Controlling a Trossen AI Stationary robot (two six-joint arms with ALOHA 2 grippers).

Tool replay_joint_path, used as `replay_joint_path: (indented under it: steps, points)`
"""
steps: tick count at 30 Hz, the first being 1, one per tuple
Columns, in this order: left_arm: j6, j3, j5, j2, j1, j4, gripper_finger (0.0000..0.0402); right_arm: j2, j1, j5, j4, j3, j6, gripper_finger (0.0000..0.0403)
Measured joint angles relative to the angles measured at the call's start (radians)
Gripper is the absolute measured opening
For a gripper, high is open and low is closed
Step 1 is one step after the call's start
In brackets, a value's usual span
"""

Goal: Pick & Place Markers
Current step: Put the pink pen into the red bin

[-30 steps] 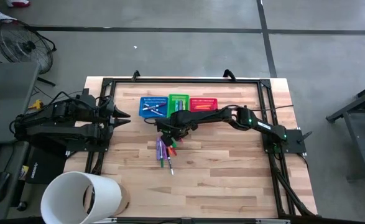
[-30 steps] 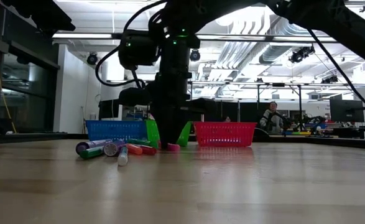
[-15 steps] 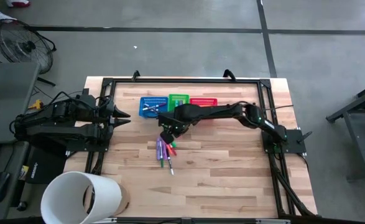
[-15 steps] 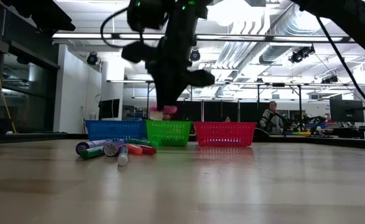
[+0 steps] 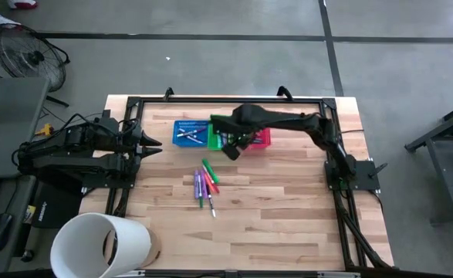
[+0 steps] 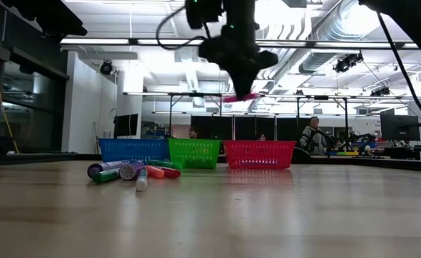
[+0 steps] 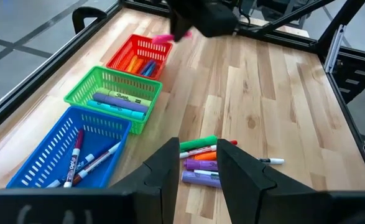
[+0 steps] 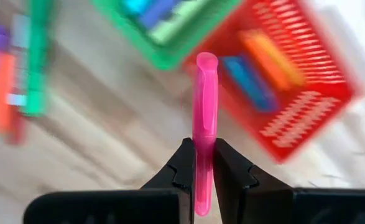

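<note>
While the worktop (image 5: 288, 201) carries everything else, the right arm reaches across its far side with its end effector (image 8: 199, 163) closed on a pink marker (image 8: 204, 124), pinched at mid-length with both ends sticking out past the fingers. In the overhead view the right end effector (image 5: 231, 147) hangs at about 12 o'clock from the worktop's centre, over the near edge of the green basket (image 5: 220, 128) and the red basket (image 5: 258, 136). The left arm waits at 9 o'clock, its end effector (image 7: 194, 163) parted and empty.

A marker looks light, stiff and smooth-sided, so a mid-barrel grip seems sensible; gripped near an end it could swivel or slip. The three baskets sit side by side, the blue basket (image 5: 189, 133) to the left, all already holding markers; their thin mesh walls would probably shift if bumped. The loose markers (image 5: 204, 184) lie in a tight cluster near the centre, some touching, which may crowd the fingers.
</note>
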Motion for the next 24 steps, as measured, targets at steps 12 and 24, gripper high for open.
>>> replay_joint_path:
  steps: [12,24]
  points:
    - [-0.065,0.000,-0.001,0.000,0.000,0.011,0.0105,0.000,-0.171,0.044,-0.039,0.000,-0.465,0.0024]
    - [-0.193,0.000,-0.049,0.000,0.000,0.017,0.0105,0.000,-0.268,0.042,0.080,0.000,-0.832,0.0024]
